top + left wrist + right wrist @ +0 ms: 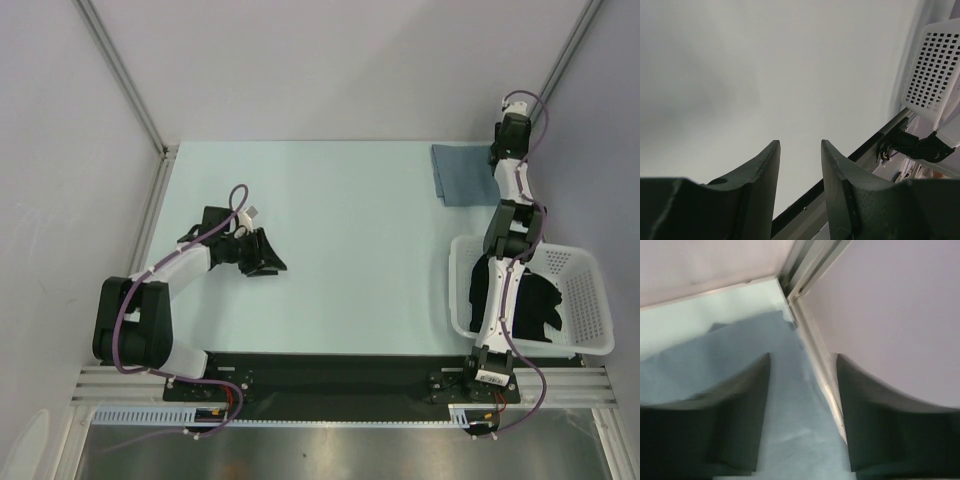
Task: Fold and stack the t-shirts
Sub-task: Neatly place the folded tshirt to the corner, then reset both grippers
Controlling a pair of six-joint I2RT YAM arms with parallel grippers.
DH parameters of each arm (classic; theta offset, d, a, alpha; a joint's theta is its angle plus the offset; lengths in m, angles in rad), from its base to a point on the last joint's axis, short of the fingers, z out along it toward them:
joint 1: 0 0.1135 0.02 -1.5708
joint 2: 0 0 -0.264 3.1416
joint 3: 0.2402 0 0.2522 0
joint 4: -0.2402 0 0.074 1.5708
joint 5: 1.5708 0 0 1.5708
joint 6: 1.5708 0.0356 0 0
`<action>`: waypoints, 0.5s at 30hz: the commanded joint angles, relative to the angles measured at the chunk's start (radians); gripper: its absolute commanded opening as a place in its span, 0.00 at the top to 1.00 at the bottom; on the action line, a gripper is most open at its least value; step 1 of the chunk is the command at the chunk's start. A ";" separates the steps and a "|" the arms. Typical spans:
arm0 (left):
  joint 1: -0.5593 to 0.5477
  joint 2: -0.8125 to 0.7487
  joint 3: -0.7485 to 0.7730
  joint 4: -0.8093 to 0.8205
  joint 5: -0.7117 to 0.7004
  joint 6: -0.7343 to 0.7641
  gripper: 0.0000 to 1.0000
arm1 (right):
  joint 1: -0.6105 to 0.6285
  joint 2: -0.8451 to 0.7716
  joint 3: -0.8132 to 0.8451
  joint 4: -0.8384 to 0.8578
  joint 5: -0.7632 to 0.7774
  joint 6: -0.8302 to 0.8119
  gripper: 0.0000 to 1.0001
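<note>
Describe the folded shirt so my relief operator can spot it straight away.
Start at the pale green table and go to its far right corner, beyond the white plastic lattice basket. There lies the slate grey-blue cloth t-shirt, a flat folded rectangle; the black t-shirt sits crumpled inside the basket.

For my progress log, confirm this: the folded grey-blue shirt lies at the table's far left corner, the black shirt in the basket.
Not left: the top view shows the folded grey-blue shirt at the far right corner of the table. The black shirt is in the basket.
</note>
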 commanded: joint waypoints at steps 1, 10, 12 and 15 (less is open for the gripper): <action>0.005 -0.019 0.004 0.031 0.010 -0.021 0.56 | -0.008 -0.023 0.083 0.043 0.010 0.040 0.37; 0.005 -0.112 -0.075 0.105 0.039 -0.113 0.56 | 0.154 -0.337 0.016 -0.270 0.098 0.216 0.04; 0.005 -0.152 -0.104 0.144 0.063 -0.145 0.56 | 0.212 -0.406 -0.068 -0.363 0.036 0.279 0.00; 0.005 -0.218 -0.163 0.190 0.091 -0.198 0.54 | 0.338 -0.562 -0.259 -0.407 -0.092 0.412 0.00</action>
